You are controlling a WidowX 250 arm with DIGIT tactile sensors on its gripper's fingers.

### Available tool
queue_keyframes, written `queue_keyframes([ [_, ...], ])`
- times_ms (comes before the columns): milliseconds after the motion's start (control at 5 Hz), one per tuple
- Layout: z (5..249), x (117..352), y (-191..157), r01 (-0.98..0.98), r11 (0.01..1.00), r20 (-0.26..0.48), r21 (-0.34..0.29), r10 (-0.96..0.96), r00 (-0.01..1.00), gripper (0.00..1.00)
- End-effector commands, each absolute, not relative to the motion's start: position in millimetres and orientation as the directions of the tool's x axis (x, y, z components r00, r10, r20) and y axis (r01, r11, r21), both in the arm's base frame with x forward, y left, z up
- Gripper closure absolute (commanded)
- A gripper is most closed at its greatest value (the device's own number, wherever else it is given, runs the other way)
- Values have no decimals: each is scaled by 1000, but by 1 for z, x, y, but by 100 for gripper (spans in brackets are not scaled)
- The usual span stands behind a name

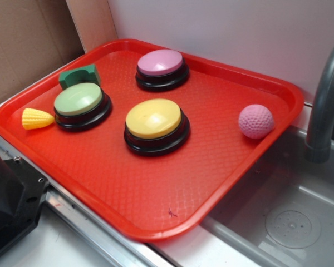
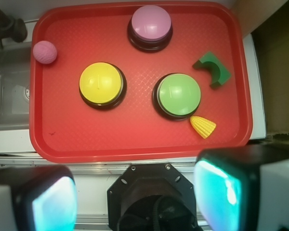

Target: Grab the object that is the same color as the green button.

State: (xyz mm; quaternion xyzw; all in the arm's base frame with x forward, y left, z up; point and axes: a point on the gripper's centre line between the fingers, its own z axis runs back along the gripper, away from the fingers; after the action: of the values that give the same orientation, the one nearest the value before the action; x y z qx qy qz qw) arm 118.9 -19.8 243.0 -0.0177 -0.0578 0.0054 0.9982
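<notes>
A small dark green block with a curved notch, the object (image 1: 78,75) (image 2: 212,69), lies on the red tray (image 1: 156,211) (image 2: 135,144) just behind the green button (image 1: 80,105) (image 2: 177,95). The button is pale green on a black base. My gripper (image 2: 135,197) hangs high above the tray's near edge, over the robot's black base, well away from the object. Its two teal pads (image 2: 216,192) stand far apart with nothing between them. The gripper does not show in the exterior view.
A yellow button (image 1: 156,125) (image 2: 101,84), a pink-purple button (image 1: 162,68) (image 2: 151,26), a yellow corn toy (image 1: 37,118) (image 2: 203,126) and a pink ball (image 1: 255,121) (image 2: 45,52) share the tray. A sink (image 1: 289,217) with a grey tap (image 1: 323,105) adjoins it.
</notes>
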Motion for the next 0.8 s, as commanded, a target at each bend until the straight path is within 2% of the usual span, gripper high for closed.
queue_keyframes([
  [0, 243, 119, -20, -9, 999, 115, -36, 13, 993, 0],
  [200, 193, 159, 30, -210, 978, 15, 1, 210, 978, 0],
  [400, 171, 182, 66, -270, 962, 10, 25, 270, 963, 0],
  [600, 147, 205, 95, -214, 976, -2, 42, 214, 977, 0],
])
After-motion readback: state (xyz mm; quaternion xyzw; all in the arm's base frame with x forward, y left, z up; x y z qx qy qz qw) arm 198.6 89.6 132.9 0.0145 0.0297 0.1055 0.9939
